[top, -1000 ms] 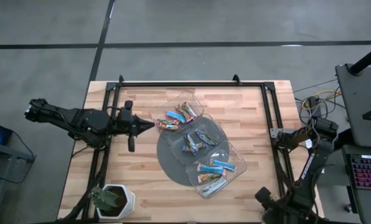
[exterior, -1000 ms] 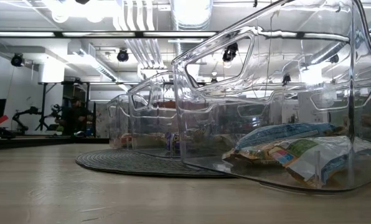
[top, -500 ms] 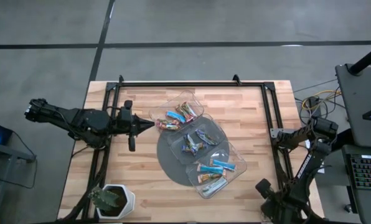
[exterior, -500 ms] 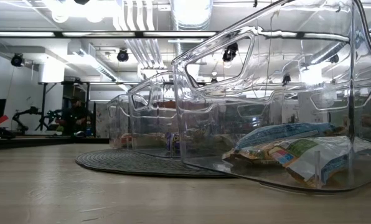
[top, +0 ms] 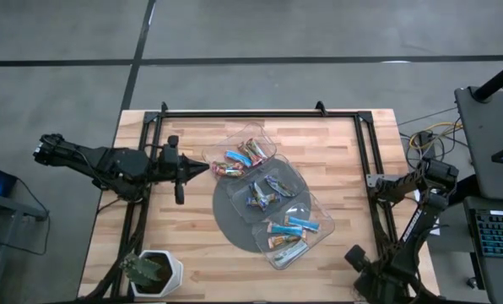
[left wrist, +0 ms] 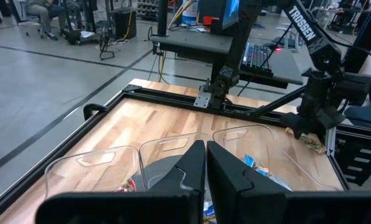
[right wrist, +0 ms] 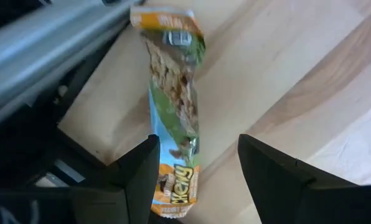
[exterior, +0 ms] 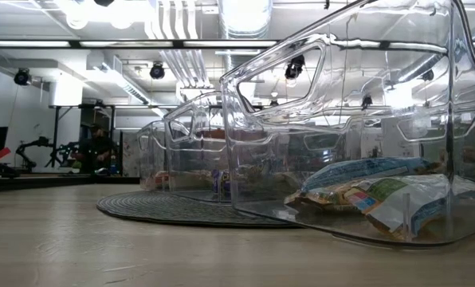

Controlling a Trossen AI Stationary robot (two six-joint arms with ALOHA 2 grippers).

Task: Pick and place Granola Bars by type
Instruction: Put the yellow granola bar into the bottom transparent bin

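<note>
Granola bar (right wrist: 173, 137) lengthwise between open jaws

Granola Bars (top: 268, 194) — sorted in clusters, one stray apart

Shiny blue, orange and green wrappers lie in three groups; one orange-green bar (right wrist: 173, 118) lies flat on bare wood — alone.

I am working in a robotics lab: exposed ceiling ducts (exterior: 178, 32), bare concrete floor (top: 260, 29), computer keyboards (top: 498, 232) beside the wooden tabletop (top: 336, 152), and further robot arms (exterior: 34, 146) (background, far wall).
</note>
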